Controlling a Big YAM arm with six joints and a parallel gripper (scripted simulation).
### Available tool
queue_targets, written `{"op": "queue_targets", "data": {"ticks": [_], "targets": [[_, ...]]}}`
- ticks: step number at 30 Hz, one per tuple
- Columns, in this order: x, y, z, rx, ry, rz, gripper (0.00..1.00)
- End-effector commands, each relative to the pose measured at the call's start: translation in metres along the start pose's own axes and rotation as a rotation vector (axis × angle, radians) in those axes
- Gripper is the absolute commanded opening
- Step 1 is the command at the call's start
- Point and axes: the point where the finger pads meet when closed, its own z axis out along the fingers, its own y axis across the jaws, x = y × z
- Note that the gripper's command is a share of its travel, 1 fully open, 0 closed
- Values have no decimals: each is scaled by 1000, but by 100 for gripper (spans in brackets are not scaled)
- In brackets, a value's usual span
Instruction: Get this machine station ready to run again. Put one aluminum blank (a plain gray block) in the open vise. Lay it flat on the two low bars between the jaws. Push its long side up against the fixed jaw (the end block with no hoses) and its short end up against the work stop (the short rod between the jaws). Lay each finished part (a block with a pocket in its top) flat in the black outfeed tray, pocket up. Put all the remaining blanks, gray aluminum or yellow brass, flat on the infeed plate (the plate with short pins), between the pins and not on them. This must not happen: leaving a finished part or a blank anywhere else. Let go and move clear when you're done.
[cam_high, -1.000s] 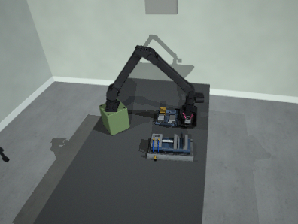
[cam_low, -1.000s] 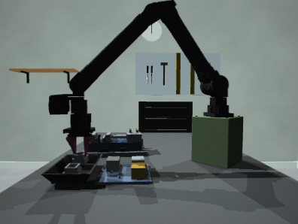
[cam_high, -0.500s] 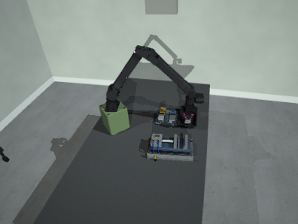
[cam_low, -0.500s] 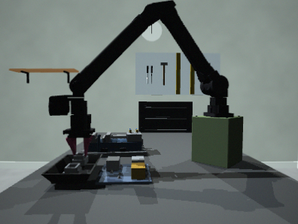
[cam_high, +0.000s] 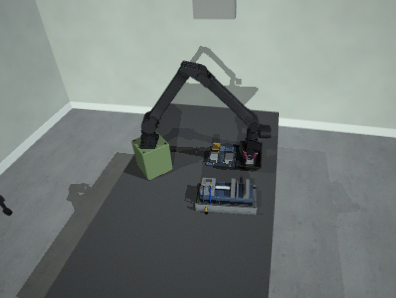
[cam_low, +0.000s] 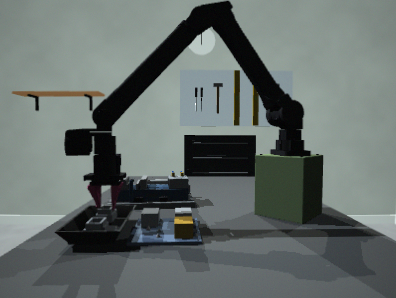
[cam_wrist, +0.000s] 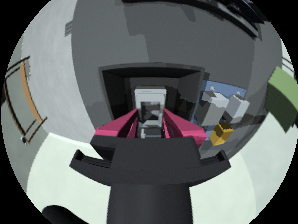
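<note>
Tool (cam_high: 249, 159) over black tray (cam_high: 249, 168); vise (cam_high: 227, 192) nearer the camera.

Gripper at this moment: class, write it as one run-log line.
gripper: shut on finished part | place: over outfeed tray | tray: one part inside | infeed plate: gray blank, brass blank

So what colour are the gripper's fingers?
Magenta-pink fingers, clearest in the wrist view.
</note>
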Motion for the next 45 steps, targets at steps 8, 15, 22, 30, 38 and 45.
{"op": "queue_targets", "data": {"ticks": [8,15,22,30,38,45], "targets": [[8,9,1,-20,6,-14,0],[9,13,-9,-35,9,-14,0],[9,14,-12,-40,10,-14,0],[9,15,-14,-41,10,-14,0],[9,15,-14,-42,10,-14,0],[9,15,-14,-42,10,-14,0]]}}
